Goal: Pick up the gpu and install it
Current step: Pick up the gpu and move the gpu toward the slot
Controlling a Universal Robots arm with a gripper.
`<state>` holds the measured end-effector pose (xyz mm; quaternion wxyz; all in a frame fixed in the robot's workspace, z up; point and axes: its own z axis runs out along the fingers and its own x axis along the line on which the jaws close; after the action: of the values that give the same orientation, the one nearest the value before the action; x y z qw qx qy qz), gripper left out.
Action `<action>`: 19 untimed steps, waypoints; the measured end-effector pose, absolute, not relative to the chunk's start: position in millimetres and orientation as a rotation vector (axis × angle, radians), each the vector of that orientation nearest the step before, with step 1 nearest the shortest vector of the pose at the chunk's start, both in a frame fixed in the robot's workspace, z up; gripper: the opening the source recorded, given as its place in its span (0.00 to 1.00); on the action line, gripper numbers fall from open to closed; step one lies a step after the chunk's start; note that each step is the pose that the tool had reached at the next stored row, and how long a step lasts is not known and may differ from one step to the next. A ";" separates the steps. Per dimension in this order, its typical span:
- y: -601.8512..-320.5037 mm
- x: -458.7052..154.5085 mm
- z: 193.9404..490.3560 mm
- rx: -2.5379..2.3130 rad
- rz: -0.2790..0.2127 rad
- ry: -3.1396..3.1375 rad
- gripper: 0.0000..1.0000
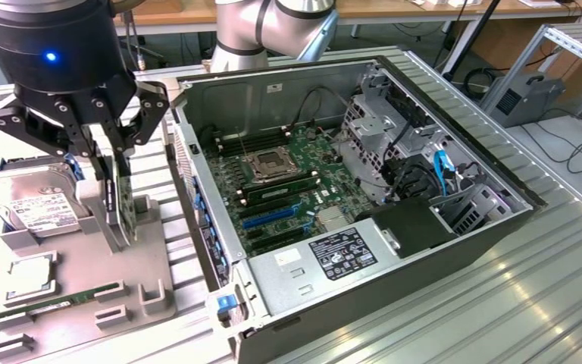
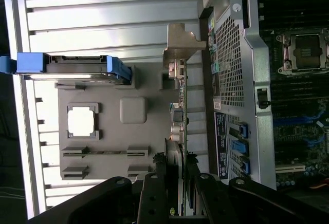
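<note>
From where I stand, the jaws are pinching the gpu (image 1: 119,203) (image 2: 178,106) on both faces, close to its upper edge. The card hangs upright and edge-on directly under the jaws, w/ its silver bracket (image 2: 181,41) at one end. Its lower edge is down by the grey tray (image 1: 151,292) (image 2: 146,88), but I cannot tell if it touches the slot there or is apart from it. Below the jaws, toward the exterior view's left, the HDD (image 1: 30,203) sits on this tray in a blue caddy (image 2: 72,63). A CPU chip (image 1: 30,274) (image 2: 82,120) and a green RAM stick (image 1: 54,305) lie on the tray lower down. On the other side of the jaws, toward the exterior view's right, the open PC case (image 1: 473,227) (image 2: 234,54) lies on the ribbed metal counter (image 1: 544,265), near the card but apart, w/ its mobo (image 1: 296,186) facing up.
</note>
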<state>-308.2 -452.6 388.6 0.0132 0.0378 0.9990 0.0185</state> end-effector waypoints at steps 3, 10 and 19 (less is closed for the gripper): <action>-452.6 -308.2 389.3 0.118 0.058 3.112 0.26; -452.6 -308.2 391.4 0.118 0.058 3.112 0.26; -452.6 -308.2 394.5 0.118 0.058 3.112 0.26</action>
<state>-308.2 -452.6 394.5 0.0132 0.0379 0.9990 0.0185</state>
